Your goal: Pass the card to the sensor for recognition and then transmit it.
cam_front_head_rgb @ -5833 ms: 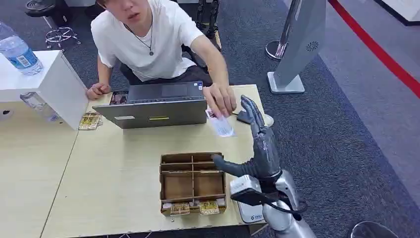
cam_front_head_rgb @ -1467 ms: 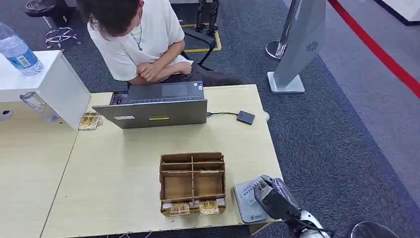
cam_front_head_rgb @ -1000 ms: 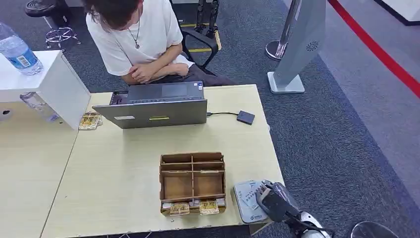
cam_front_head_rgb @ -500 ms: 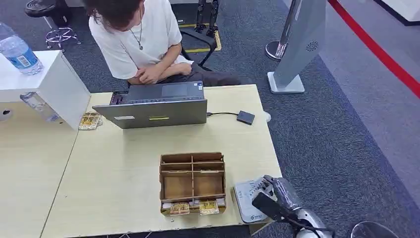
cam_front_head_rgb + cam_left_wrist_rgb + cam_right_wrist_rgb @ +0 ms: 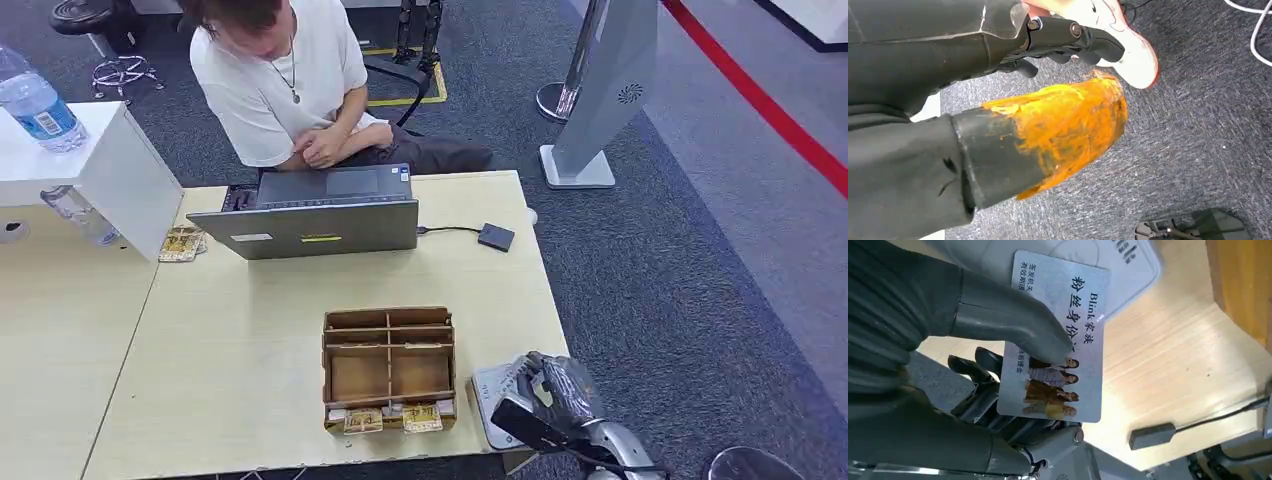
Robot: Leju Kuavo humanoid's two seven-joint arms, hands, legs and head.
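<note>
Card [image 5: 1058,340], pinched by the right hand [image 5: 555,390], hovers over the white sensor [image 5: 490,395] beside the cardboard organizer [image 5: 388,368].

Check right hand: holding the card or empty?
Holding. The right hand pinches the card between thumb and fingers, over the white sensor.

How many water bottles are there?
2. One water bottle stands on top of the white box at the far left; a second bottle sits on the table beside that box, partly hidden.
</note>
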